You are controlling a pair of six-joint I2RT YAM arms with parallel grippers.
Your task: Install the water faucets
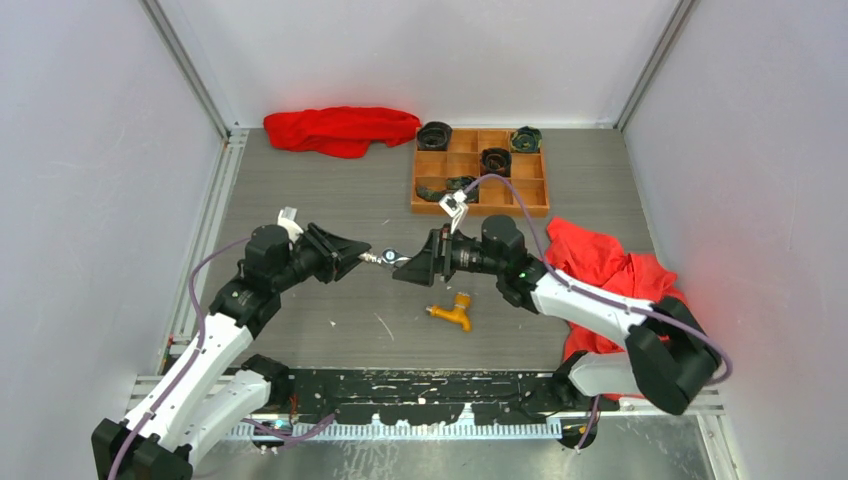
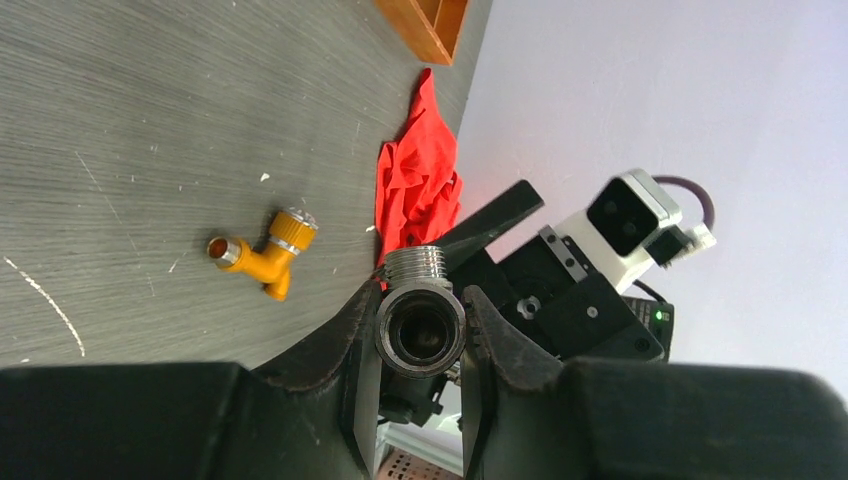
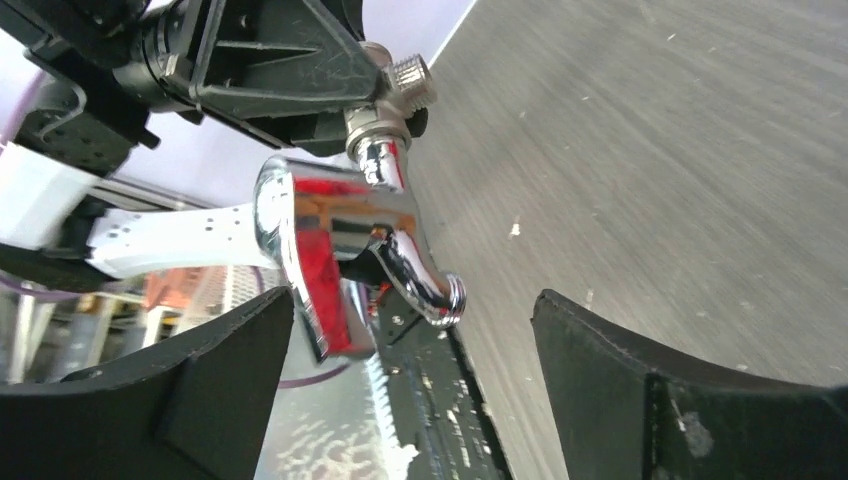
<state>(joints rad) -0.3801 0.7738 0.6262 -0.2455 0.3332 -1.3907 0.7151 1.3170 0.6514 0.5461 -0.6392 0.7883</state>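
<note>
My left gripper [image 1: 365, 257] is shut on the silver water faucet [image 1: 386, 257], which it holds level above the table's middle. In the left wrist view both fingers clamp the faucet's round body [image 2: 420, 322], with a threaded end sticking up. My right gripper [image 1: 408, 262] faces it from the right and stands open. In the right wrist view its fingers stand wide apart round a gap [image 3: 415, 300], and the chrome handle and spout [image 3: 350, 240] hang just ahead without touching them. The orange-yellow water faucet [image 1: 452, 312] lies on the table [image 2: 262, 252] below the right gripper.
A wooden compartment tray [image 1: 480, 211] at the back right holds dark round rolled items [image 1: 495, 160]. One red cloth [image 1: 340, 130] lies at the back and another [image 1: 610, 265] under the right arm. A black rail [image 1: 430, 390] runs along the near edge.
</note>
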